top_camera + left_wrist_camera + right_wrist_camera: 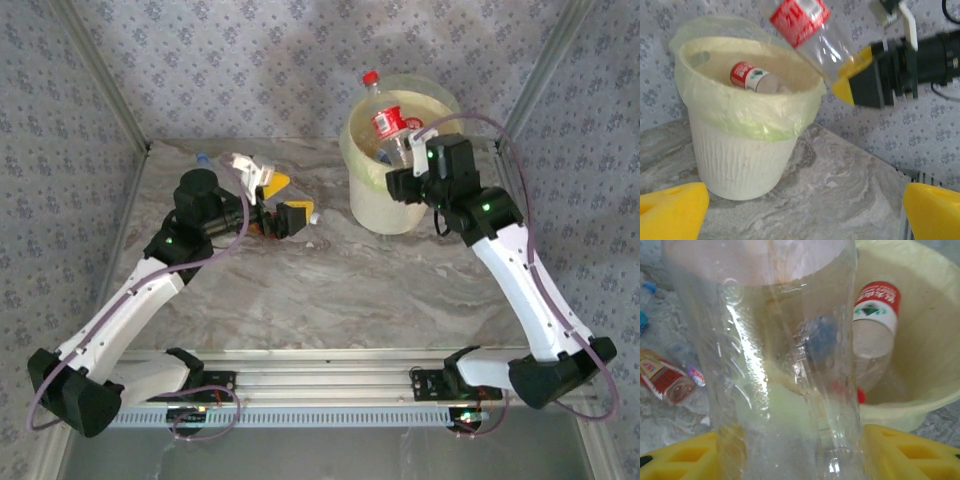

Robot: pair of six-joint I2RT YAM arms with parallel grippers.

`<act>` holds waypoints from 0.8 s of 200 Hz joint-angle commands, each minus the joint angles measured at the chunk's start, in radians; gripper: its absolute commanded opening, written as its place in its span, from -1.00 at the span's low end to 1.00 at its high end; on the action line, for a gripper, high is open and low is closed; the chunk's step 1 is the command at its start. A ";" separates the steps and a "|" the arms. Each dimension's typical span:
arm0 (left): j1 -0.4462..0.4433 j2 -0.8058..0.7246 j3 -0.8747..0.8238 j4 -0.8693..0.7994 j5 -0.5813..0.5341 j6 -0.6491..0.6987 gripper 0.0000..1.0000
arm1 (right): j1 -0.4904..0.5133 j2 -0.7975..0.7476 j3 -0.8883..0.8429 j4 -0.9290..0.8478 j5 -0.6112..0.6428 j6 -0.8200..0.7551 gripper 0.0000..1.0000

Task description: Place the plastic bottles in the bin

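- The right arm (510,250) rises from its base at the near edge, bends at the elbow and leans in toward the far side. Its wrist is level with the rim of the bin (390,210).
- The right jaws are clamped on the lower body of a held bottle (385,120). One yellow fingertip (910,450) presses each side of it.
- The held bottle (810,30) is clear, thin-walled plastic, ribbed and glossy, with a red label and a red cap. It tilts up and away from the right jaws, over the bin's mouth.
- The bin (740,160) sits directly under and beyond the right jaws. It is a round, pale-yellow bucket with a faintly ridged wall, and a translucent greenish liner is folded over its rim.
- A bottle inside the bin (875,315) lies below the right jaws, with a red-and-white label showing.
- The left arm (140,290) stretches high over the marbled grey tabletop (330,290), with its wrist turned toward the bin.
- The left jaws stand wide apart with nothing between them. Their yellow fingertips (670,207) sit at the corners of the left wrist view.
- Loose bottles (245,163), crumpled and clear, lie on the tabletop well below the left jaws.
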 commanded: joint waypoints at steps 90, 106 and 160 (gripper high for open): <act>-0.039 0.008 -0.021 -0.036 -0.010 0.102 0.99 | -0.149 0.303 0.277 -0.066 -0.115 -0.072 0.28; -0.043 0.010 -0.018 -0.052 -0.017 0.117 0.99 | -0.154 0.327 0.278 -0.069 -0.110 -0.072 0.28; -0.050 0.018 0.004 -0.098 -0.033 0.146 0.99 | -0.173 0.371 0.278 -0.073 -0.107 -0.054 0.28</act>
